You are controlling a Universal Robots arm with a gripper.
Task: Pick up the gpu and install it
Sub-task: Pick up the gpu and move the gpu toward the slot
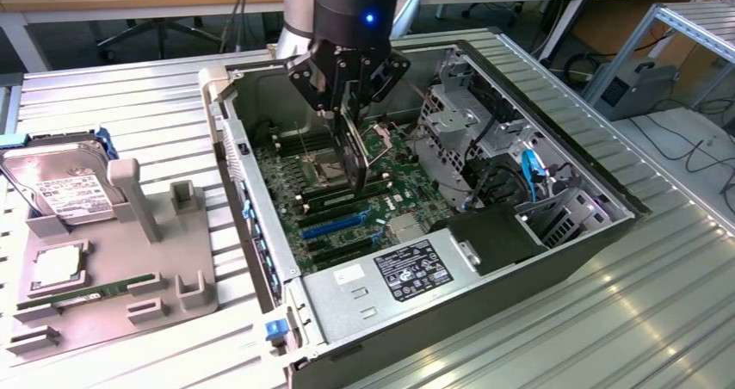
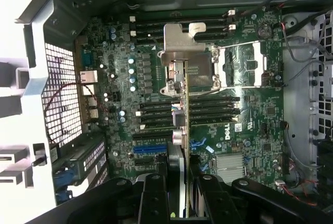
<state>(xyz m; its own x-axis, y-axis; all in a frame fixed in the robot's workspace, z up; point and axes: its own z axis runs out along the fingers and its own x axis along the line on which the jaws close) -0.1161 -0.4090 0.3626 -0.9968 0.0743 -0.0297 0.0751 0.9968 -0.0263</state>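
Note:
I hold the gpu [image 1: 355,158] inside the open computer case [image 1: 574,234], with my gripper [image 1: 346,105] shut on its upper edge. The card hangs edge-down and upright over the green motherboard [image 1: 327,208], near the CPU socket and the memory slots. In the wrist view the gpu [image 2: 182,125] shows edge-on as a thin strip between my two black fingers [image 2: 155,193], crossing the silver CPU socket [image 2: 182,62]. A blue expansion slot [image 2: 151,149] lies on the board to one side of the card's line. Whether the card's lower edge touches the board I cannot tell.
A grey holder tray [image 1: 172,296] at the exterior view's left carries a hard drive [image 1: 67,193], a CPU [image 1: 58,267] and a RAM stick [image 1: 89,292]. Inside the case are the power supply [image 1: 397,273], drive cages [image 1: 460,114] and blue and black cables [image 1: 531,172].

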